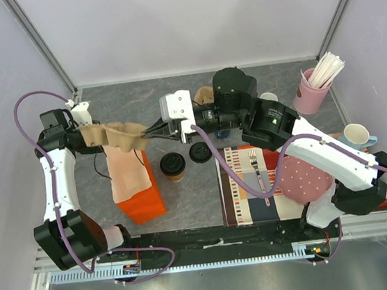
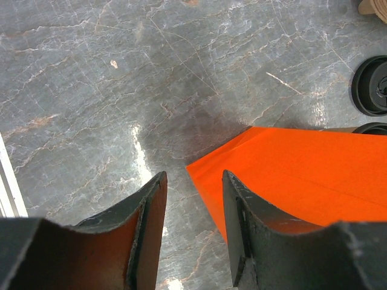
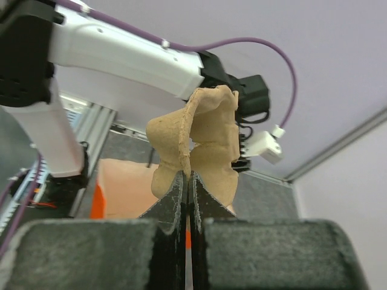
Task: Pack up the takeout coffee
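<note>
- Pinching the right end of a brown cardboard cup tray (image 1: 114,136), the right gripper (image 1: 150,131) reached across from the right side to the upper left centre of the top view; in its own wrist view its fingers (image 3: 174,199) were pressed together on a thin edge of the tray (image 3: 199,142), which stood up above them.
- The left gripper (image 2: 193,180) sat at the upper left of the top view, where the left end of the tray overlapped it. In its wrist view its fingers (image 2: 148,205) stood apart with only the table (image 2: 121,78) and a corner of the bag showing between them. Whether it touched the tray could not be told.
- The takeout coffee (image 1: 173,165), a brown paper cup with a black lid, stood upright on the grey table (image 1: 194,208) at the centre of the top view, below the tray's right end, gripped by neither arm.
- A loose black lid (image 1: 200,152) lay just right of the coffee, close to it but apart.
- An orange paper bag (image 1: 144,201) lay left of the coffee, under the tray, its upper part pale.
- A stack of paper cups (image 1: 204,95) showed at the upper centre, partly hidden by the right arm.
- A pink cup of white sticks (image 1: 311,91) stood at the upper right.
- A striped mat (image 1: 245,195) at the lower right carried a fork (image 1: 256,168) and a pink dotted plate (image 1: 302,178).
- A light blue mug (image 1: 356,133) stood at the right edge.
</note>
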You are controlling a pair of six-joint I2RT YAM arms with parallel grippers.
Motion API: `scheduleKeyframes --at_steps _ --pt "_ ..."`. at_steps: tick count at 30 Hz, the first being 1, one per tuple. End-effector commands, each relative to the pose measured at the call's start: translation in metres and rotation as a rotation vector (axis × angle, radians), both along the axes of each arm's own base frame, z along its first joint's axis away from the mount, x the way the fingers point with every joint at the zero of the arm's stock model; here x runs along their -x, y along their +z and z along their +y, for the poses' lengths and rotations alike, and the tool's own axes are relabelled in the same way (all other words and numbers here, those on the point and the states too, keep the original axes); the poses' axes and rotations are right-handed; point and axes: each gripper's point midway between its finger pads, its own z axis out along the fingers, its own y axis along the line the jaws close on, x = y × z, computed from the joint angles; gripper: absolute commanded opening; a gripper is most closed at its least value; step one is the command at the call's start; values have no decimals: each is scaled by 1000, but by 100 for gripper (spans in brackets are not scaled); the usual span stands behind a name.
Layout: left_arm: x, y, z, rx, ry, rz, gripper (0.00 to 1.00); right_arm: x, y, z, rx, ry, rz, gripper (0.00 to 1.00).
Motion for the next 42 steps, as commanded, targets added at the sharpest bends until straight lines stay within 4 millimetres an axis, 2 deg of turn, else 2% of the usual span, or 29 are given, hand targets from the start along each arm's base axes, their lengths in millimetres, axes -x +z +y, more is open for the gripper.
scheduleKeyframes --at_steps 1,6,10,18,25,28,29,32,42 --pt "-6 26 1 -29 -4 -84 49 28 12 -10 -17 38 70 0" --pt "-6 27 6 -52 6 -86 49 31 -8 -12 49 -18 115 0" --pt "-8 29 7 -53 13 -89 49 34 -17 -4 93 -39 114 0" --pt "-9 27 6 -48 5 -84 49 8 -49 10 200 -149 140 0" --pt "-10 27 2 -26 -11 -87 49 4 -68 20 256 -139 113 0" --pt "-10 29 0 -16 -19 -91 49 -7 -86 31 314 -159 100 0" --pt "-10 30 -1 -17 -23 -96 49 -8 -82 32 312 -160 90 0" --pt "-9 32 -3 -19 -37 -108 49 -12 -95 37 363 -165 67 0" --pt "-10 33 -8 5 -63 -113 49 -1 -135 55 484 -69 -78 0"
